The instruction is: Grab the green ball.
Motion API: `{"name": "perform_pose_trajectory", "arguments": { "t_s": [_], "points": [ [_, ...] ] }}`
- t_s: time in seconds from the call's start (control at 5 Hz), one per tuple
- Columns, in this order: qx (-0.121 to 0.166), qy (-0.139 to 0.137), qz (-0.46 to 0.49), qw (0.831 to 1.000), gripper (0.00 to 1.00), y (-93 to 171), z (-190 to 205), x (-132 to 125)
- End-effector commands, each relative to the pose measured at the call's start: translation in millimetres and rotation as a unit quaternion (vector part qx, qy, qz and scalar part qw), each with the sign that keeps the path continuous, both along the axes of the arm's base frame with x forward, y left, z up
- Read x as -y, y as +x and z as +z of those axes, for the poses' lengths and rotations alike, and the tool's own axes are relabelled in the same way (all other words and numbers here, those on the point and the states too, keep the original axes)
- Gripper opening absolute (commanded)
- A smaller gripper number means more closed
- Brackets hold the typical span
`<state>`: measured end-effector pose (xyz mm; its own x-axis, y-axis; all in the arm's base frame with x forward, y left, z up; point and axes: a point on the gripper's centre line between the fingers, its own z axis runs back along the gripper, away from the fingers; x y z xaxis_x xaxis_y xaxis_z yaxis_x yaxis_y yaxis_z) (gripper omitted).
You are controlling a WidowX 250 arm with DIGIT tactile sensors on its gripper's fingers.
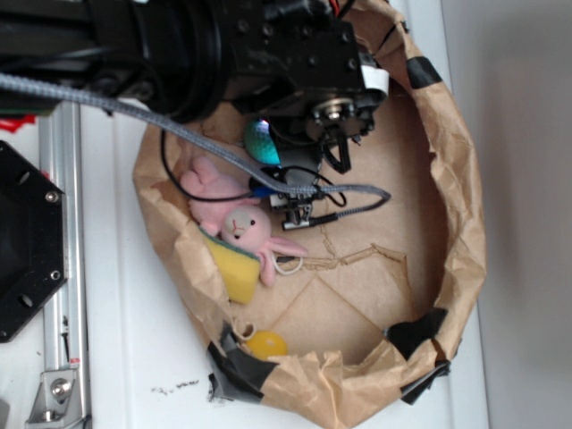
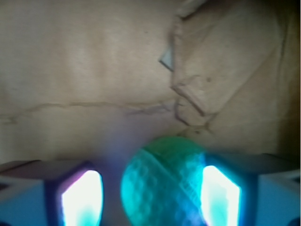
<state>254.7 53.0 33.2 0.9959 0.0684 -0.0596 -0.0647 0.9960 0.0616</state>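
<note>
Ribbed, knitted green ball (image 2: 162,186) – round, between glowing fingers (image 2: 220,195), crumpled brown paper (image 2: 94,61) behind

The ball (image 2: 162,186) is seen between the gripper (image 2: 150,197) fingers, touching one, gapped from the other, inside the paper-walled bin (image 1: 465,223). The bunny (image 1: 241,228) lies beside it, on a sponge (image 1: 234,266).

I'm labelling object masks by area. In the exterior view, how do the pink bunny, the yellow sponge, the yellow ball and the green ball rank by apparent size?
1. Bunny, clearly largest.
2. Sponge, partly under the bunny.
3. Yellow ball and green ball: unsure, since the arm hides much of the green ball.
</note>
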Motion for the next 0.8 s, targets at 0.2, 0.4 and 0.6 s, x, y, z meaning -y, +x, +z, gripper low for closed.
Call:
{"name": "perform_pose_trajectory", "arguments": {
  "t_s": [0.2,0.4,0.6],
  "points": [
    [-0.021,0.059,-0.014,0.998,0.00,1,-1,6],
    [-0.074,0.083,0.008,0.994,0.00,3,-14,-5],
    [-0.052,0.116,-0.016,0.992,0.00,3,-11,-2]
  ]
}}
